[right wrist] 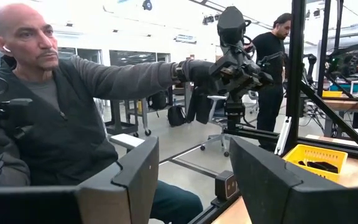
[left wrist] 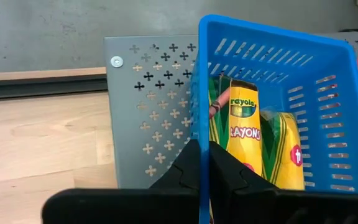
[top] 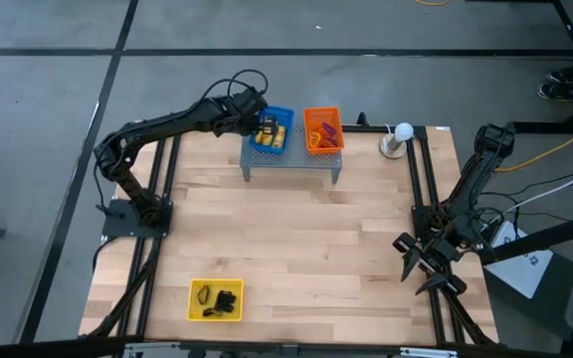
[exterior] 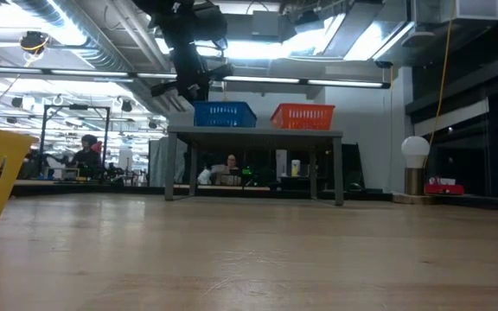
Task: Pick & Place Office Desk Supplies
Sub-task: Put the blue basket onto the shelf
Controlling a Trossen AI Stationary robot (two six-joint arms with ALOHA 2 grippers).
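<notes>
Two hands: left hand [left wrist: 204, 163] pinching blue basket [left wrist: 334, 93] rim; right hand [top: 428, 270] wide, table [top: 296, 249] edge.

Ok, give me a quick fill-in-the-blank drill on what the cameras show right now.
1. The left end effector is clamped on the rim of the ____ plastic basket.
2. That basket sits on the grey perforated metal ____.
3. The yellow packets inside read ____.
4. The black clips lie in the ____ plastic basket.

Missing words: blue; shelf; crayons; yellow
</notes>
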